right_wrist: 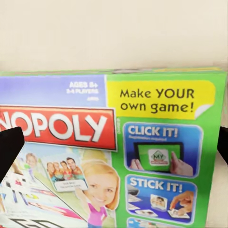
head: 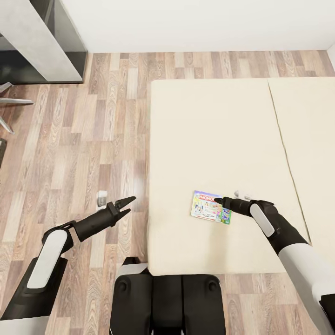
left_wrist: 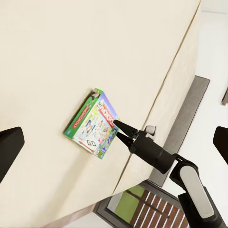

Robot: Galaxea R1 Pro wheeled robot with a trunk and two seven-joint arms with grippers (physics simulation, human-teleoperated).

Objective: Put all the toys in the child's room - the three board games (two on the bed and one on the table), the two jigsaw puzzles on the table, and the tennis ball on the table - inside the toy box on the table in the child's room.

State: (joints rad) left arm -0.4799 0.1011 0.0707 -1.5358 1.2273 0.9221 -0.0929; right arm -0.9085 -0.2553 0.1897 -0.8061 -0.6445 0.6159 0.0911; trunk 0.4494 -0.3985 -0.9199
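A Monopoly board game (head: 210, 207) lies flat on the beige bed (head: 209, 139), near its front edge. It is white and green with a red banner. My right gripper (head: 217, 201) is open, its tips at the box's right edge. In the left wrist view the same box (left_wrist: 92, 124) has the right gripper (left_wrist: 117, 129) touching its side. Close up, the box (right_wrist: 114, 142) sits between the right fingers (right_wrist: 9, 152). My left gripper (head: 127, 206) hangs open over the floor, left of the bed, holding nothing.
Light wood-plank floor (head: 83, 139) runs along the bed's left side. A dark grey desk with a pale panel (head: 42, 42) stands at the far left, with chair legs (head: 11, 102) below it. A seam (head: 279, 130) splits the mattress. My base (head: 167, 298) stands against the bed's front.
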